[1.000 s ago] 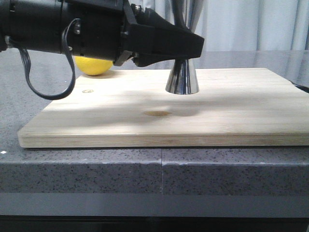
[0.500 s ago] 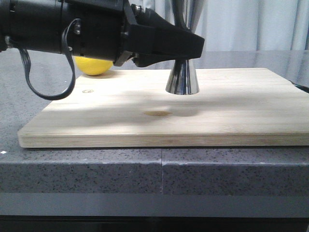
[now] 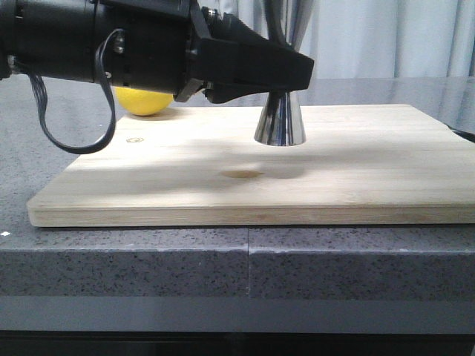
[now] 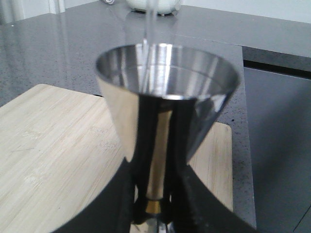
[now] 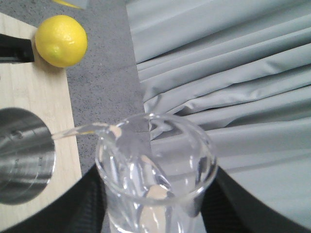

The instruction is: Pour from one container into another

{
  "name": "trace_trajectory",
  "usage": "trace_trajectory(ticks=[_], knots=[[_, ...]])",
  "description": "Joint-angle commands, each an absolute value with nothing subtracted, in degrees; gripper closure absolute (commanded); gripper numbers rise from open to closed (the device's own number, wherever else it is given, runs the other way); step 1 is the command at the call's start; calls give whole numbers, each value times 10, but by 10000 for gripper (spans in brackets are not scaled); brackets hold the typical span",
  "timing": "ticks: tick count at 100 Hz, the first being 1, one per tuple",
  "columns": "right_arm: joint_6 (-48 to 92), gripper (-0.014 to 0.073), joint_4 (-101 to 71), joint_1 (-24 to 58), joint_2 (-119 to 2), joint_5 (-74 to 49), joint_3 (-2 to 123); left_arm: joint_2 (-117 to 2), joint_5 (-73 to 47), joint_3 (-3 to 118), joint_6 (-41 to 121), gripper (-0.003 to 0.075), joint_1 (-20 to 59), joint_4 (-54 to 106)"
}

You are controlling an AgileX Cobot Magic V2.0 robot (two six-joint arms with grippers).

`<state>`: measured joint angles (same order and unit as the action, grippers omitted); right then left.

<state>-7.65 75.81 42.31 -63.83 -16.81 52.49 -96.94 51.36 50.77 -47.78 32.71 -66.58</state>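
Observation:
The steel jigger (image 3: 280, 119) is held upright above the wooden board (image 3: 223, 185), and my left gripper (image 3: 295, 74) is shut on its narrow gold-ringed waist. In the left wrist view the jigger's open upper cone (image 4: 167, 97) fills the middle, with my left gripper (image 4: 153, 206) clamped below it. The clear glass beaker (image 5: 155, 165) is tilted, held in my right gripper (image 5: 153, 213), which is shut on its body. A thin clear stream (image 5: 77, 131) runs from the beaker's lip toward the jigger's mouth (image 5: 22, 155). The same stream (image 4: 148, 29) falls into the cone. The beaker is out of the front view.
A yellow lemon (image 3: 145, 101) lies on the board's back left corner, also seen as a lemon (image 5: 60, 41) at the board's edge. The board rests on a grey speckled counter (image 3: 148, 259). Grey curtains (image 5: 233, 73) hang behind.

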Motion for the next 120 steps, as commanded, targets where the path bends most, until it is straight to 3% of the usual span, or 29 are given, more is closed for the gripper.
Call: trace_trajectory(ticks=[1, 120], knots=[[-73, 322, 785, 425, -628, -158, 546, -942, 546, 524, -482, 741, 328, -638], [-73, 322, 845, 425, -628, -157, 546, -942, 542, 524, -482, 741, 320, -634]])
